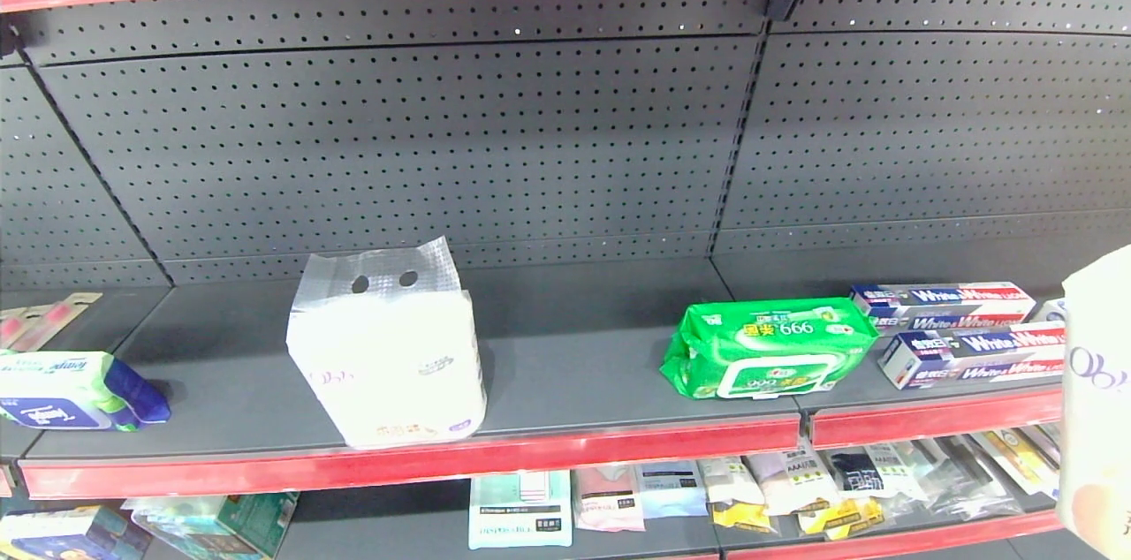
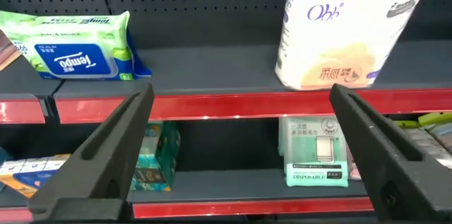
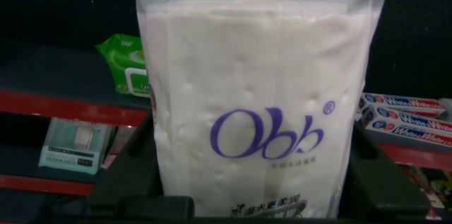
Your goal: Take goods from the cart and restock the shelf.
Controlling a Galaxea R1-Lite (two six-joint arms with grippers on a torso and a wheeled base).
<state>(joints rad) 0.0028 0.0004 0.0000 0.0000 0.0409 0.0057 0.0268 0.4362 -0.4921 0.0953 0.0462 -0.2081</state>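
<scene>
1. Shelf (image 1: 565,441): a dark grey deck with a red front strip and a perforated back panel. It runs across the middle of the head view.
2. Right hand (image 3: 253,146): closed on a white roll pack (image 3: 254,111), which stands upright in it. One black finger (image 3: 131,174) lies along each side of the pack. The wrapper hides the contact faces, so the fingers appear to press on the pack rather than merely flank it.
3. Location of the held item: in the head view the white roll pack sits at the right edge of the frame, in its lower half. It is in front of the red strip and off the deck, and it covers the ends of the toothpaste boxes (image 1: 963,335).
4. Left hand (image 2: 240,93): fingers spread wide with nothing between them. It faces the red strip of the shelf.
5. Second roll pack (image 1: 389,374): upright on the deck, left of centre in the head view and close to the front edge. Its clear handle flap, with two holes, stands up.
6. Green wipes pack (image 1: 760,348): stands on its long edge on the deck, right of centre, well apart from the second roll pack.
7. Toothpaste boxes: lie side by side just right of the green wipes pack, on the adjoining shelf section.
8. Blue-and-green wipes pack (image 1: 75,390): stands on its long edge at the left edge of the frame.
9. Lower shelf (image 1: 380,529): carries a row of small sachets (image 1: 769,489) along the bottom of the frame
</scene>
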